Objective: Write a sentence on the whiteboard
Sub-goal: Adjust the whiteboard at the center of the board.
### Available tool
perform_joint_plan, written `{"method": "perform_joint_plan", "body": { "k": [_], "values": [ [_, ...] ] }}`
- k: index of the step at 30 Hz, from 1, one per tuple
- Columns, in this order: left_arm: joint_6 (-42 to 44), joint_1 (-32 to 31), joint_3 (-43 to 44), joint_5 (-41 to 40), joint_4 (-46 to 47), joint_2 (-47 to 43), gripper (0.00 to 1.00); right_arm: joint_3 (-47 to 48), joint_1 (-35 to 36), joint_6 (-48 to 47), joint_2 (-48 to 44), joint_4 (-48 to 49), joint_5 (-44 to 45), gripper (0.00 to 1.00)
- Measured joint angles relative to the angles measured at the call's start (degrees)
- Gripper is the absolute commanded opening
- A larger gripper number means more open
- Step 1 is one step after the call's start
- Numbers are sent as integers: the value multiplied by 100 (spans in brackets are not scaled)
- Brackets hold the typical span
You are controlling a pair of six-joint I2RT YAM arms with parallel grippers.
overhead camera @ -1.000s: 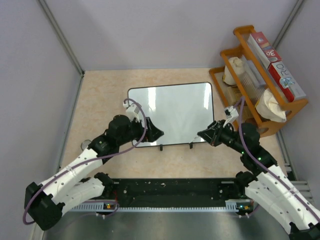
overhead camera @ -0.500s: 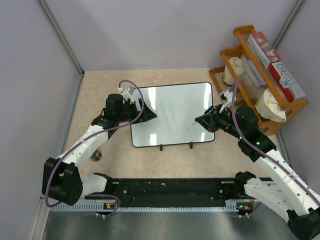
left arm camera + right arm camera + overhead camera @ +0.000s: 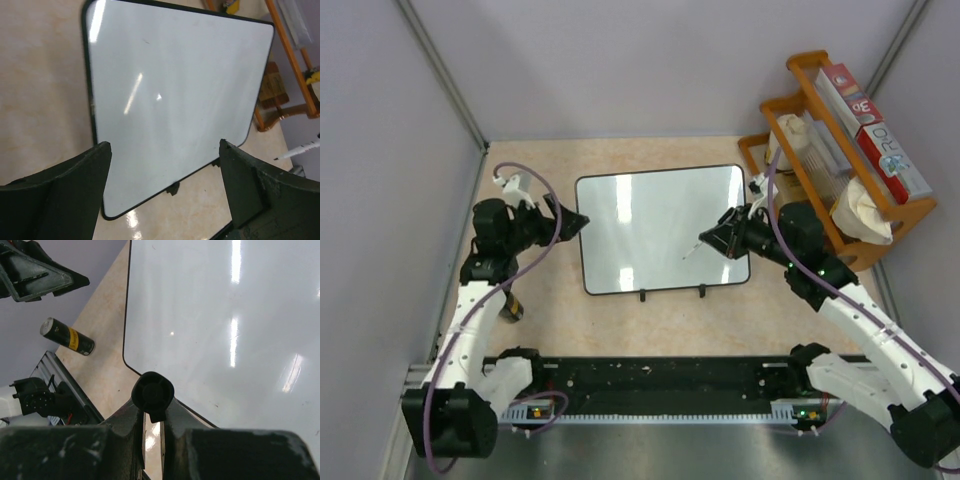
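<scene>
The whiteboard [image 3: 655,215] lies flat on the beige table, its small black feet on the near long edge, and no writing shows on it. It fills the left wrist view [image 3: 175,85] and the right wrist view [image 3: 225,315]. My right gripper [image 3: 720,240] is shut on a thin white marker [image 3: 695,250] and hovers over the board's near right part, with the tip pointing left at the board. The marker's black end cap [image 3: 152,391] sits between the jaws of the right gripper [image 3: 153,412]. My left gripper [image 3: 572,221] is open and empty at the board's left edge [image 3: 164,152].
A black and yellow cylinder [image 3: 510,306] lies on the table left of the board [image 3: 67,337]. An orange wooden rack [image 3: 895,215] with boxes and wrapped items stands at the right. A black rail [image 3: 660,378] runs along the near edge. Grey walls close in on both sides.
My left gripper has swung left from the board's near left corner to its left edge. My right gripper has moved up and left over the board with the marker.
</scene>
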Motion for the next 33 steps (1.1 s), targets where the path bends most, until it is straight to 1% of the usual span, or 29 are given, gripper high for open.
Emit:
{"method": "perform_joint_plan", "body": {
  "k": [2,3,4,7,9,11,19,28,33],
  "values": [
    [160,424,0,46,-83,-4,89,0,0,94,39,98,-2,0],
    [177,627,-9,149,-98,68,86,0,0,131,68,153,-4,0],
    [155,789,-46,273,-35,188,85,0,0,164,105,212,-4,0],
    [98,1029,-190,778,223,662,84,0,0,205,229,293,-2,0],
    [87,1060,-214,986,197,960,86,0,0,203,284,286,7,0],
    [92,1062,-254,1080,157,1019,87,0,0,190,282,286,24,0],
    [258,1064,-256,1051,105,538,88,-114,0,144,160,341,-9,0],
    [417,1064,-264,1027,103,503,88,-330,0,149,-208,468,-109,0],
    [431,1064,-361,1082,236,452,89,-457,0,155,-225,570,-114,0]
  ]
}}
